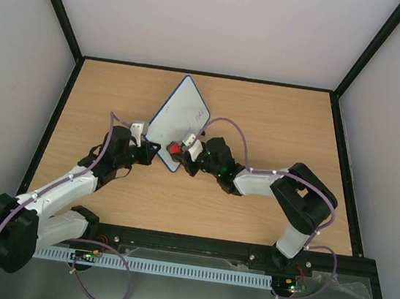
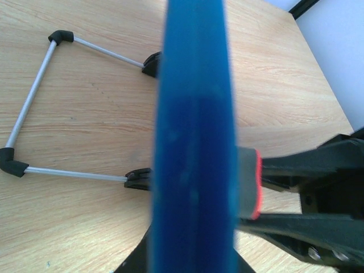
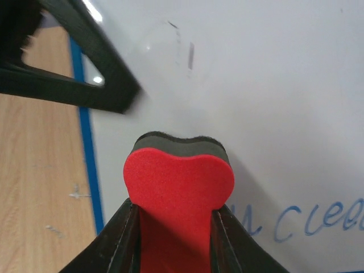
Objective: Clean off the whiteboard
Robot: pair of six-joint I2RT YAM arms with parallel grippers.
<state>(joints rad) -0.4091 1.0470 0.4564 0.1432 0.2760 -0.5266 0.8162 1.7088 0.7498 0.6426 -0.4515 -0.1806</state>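
Observation:
The whiteboard [image 1: 180,116] stands tilted on the table, white with a blue rim. My left gripper [image 1: 151,153] is shut on its near left edge. In the left wrist view the rim [image 2: 193,142] fills the centre edge-on, between the jaws. My right gripper [image 1: 184,149] is shut on the red eraser [image 1: 175,148] and presses its black felt against the board face. In the right wrist view the eraser [image 3: 179,173] sits between my fingers [image 3: 122,233], touching the board [image 3: 273,85]. Blue handwriting [image 3: 310,219] remains at lower right, and faint dark streaks [image 3: 190,55] lie above.
The board's wire stand [image 2: 34,102] with black corner pieces rests on the wooden table behind the board. The right gripper with the eraser [image 2: 250,183] shows past the rim. The left gripper's finger [image 3: 85,62] crosses the board's edge. Walls enclose the table [image 1: 277,123].

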